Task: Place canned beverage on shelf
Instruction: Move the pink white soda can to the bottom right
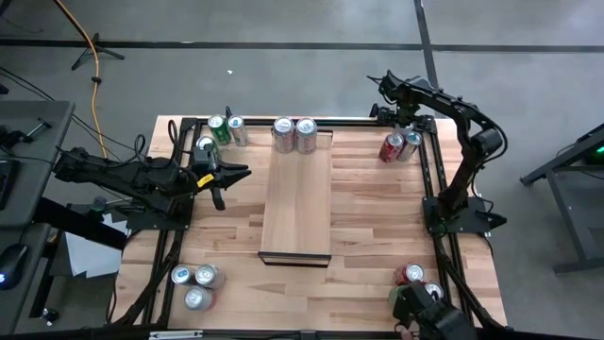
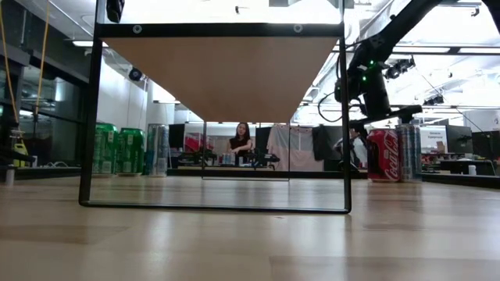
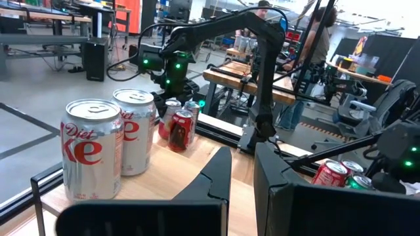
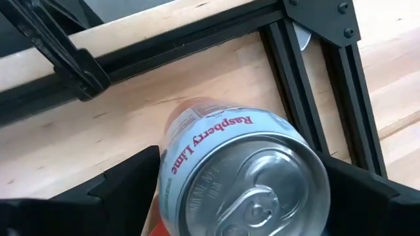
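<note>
The shelf [image 1: 295, 203] is a long pale board on a black frame [image 2: 219, 70] in the middle of the table. Two silver Diet Coke cans [image 1: 293, 134] [image 3: 92, 151] stand on its far end. At the far right corner a red can [image 1: 392, 147] and a silver Raspberry Lime can [image 1: 411, 144] [image 4: 243, 177] stand upright on the tabletop. My right gripper [image 1: 396, 118] [image 4: 246, 196] hangs open just above the silver can, pointing steeply down, one finger [image 4: 125, 190] on each side of its top. My left gripper [image 1: 236, 173] waits shut, level, left of the shelf.
More cans stand at the far left [image 1: 224, 130], near left [image 1: 196, 281] and near right [image 1: 415, 277]. A black rail frame [image 4: 308, 98] runs close past the silver can. People show in the room beyond the table [image 2: 241, 140].
</note>
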